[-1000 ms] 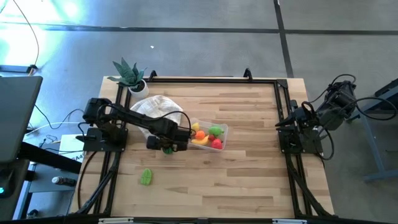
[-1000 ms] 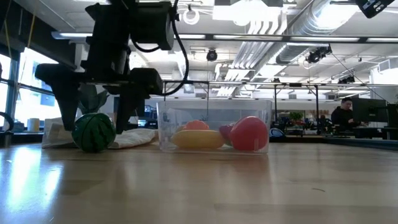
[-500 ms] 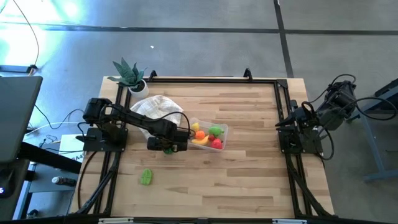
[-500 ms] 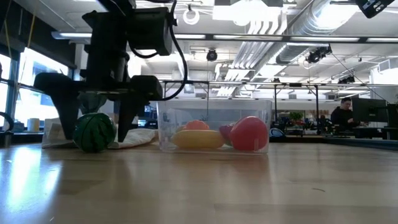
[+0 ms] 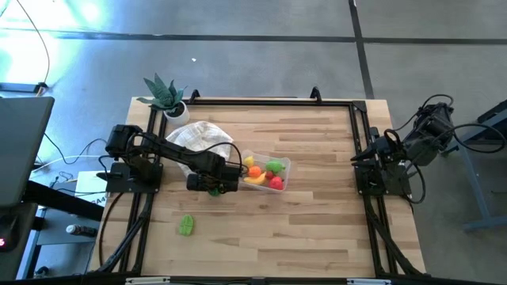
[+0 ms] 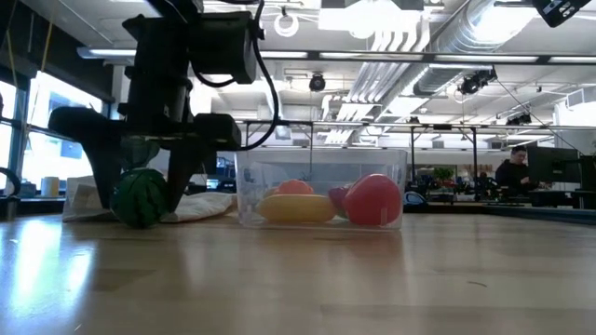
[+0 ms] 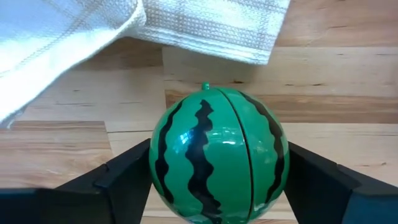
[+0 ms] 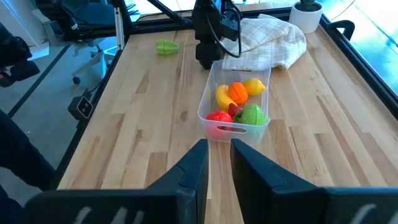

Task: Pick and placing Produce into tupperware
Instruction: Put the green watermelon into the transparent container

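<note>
Left hand [image 6: 142, 191] sat low on the counter [image 5: 317, 206], its two fingers bracketing the toy watermelon [image 7: 219, 155], one on each side; in the left wrist view both fingers looked in contact with it or nearly so, so I'd call it closing into the grip, not confirmed clamped. Step in hand: pick of the watermelon, which rested on the counter directly between the fingers. The tupperware [image 5: 283, 166] was just beside the hand on its far side from the arm's base, already holding a banana [image 8: 223, 97], orange [image 8: 237, 92], lemon [image 8: 254, 86], a green piece and a red piece. A white cloth [image 7: 205, 28] lay just ahead of the hand. Next move, as I read it: finish the squeeze, lift clear of the rim, shift over the tupperware and release; free room inside looked tight. Melon was near round, stem nub up and its seam running vertically, so long axis roughly upright. Tupperware's long axis ran toward the hand at a slight skew. Right hand [image 8: 214, 163] was parked well apart, fingers close together with a narrow gap.
</note>
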Controlling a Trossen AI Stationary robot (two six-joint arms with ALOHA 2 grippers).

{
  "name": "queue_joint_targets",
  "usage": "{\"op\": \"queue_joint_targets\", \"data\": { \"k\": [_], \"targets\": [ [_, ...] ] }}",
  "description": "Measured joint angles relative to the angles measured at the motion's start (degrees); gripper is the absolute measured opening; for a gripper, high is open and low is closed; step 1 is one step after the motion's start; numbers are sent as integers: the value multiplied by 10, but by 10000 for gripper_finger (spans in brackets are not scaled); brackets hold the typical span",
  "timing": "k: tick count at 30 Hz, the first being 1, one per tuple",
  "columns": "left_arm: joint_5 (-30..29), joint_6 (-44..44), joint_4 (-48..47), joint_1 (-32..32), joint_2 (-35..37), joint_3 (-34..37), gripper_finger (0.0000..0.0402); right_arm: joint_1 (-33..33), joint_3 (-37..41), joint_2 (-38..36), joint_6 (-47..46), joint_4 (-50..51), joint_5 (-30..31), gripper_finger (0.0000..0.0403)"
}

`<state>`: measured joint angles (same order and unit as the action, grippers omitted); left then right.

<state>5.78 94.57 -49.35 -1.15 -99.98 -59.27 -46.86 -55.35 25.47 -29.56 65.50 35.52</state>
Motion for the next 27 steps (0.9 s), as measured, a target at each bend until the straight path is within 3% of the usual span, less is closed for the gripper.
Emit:
{"op": "queue_joint_targets", "data": {
  "k": [4, 12, 21, 27],
  "targets": [
    [0, 0, -1, 0, 0, 0, 290, 0, 0, 0, 0, 0, 0, 58],
    [-5, 1, -1, 0, 0, 0, 313, 0, 0, 0, 0, 0, 0, 58],
    [-3, 2, -1, 0, 0, 0, 286, 0, 0, 0, 0, 0, 0, 58],
    [-1, -3, -4, 0, 1, -5, 304, 0, 0, 0, 0, 0, 0, 58]
  ]
}}
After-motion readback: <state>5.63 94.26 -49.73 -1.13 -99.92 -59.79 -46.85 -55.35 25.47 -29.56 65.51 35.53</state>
